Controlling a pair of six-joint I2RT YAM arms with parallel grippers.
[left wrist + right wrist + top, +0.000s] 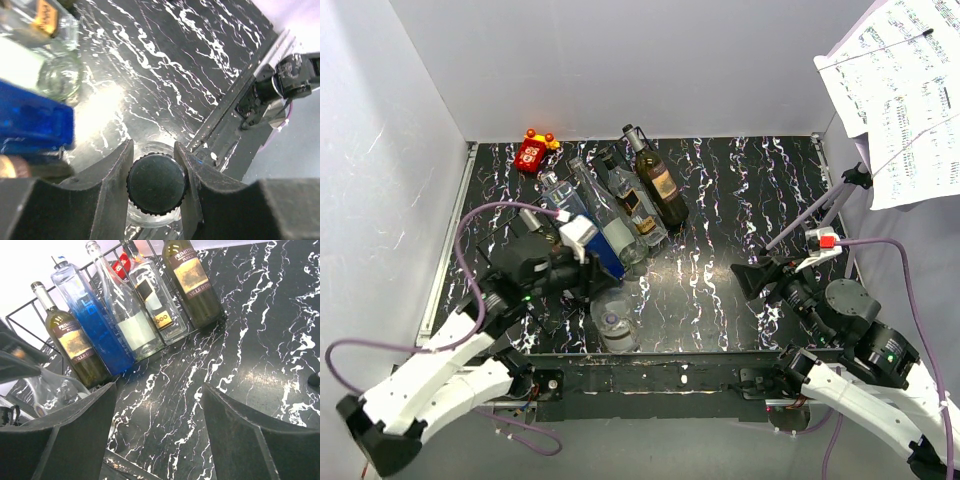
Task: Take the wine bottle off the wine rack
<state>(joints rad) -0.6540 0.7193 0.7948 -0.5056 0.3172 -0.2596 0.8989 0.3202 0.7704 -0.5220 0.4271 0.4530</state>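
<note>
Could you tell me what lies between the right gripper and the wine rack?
Only bare marbled table, from right gripper to wine rack, shown in the right wrist view.

Robot lab cell, plainly: bare white panel walls (pixel 620 60) box in a black marble-patterned table (pixel 750 190), and two white-and-black arms (pixel 440 370) sit bolted along its near edge with purple cables (pixel 470 215) looping off the wrists. On the table there's an odd mix, a wire wine rack (pixel 20 309) full of bottles (pixel 135 325) and a red toy (pixel 532 152), with sheet music (pixel 900 90) clipped up at the right
</note>
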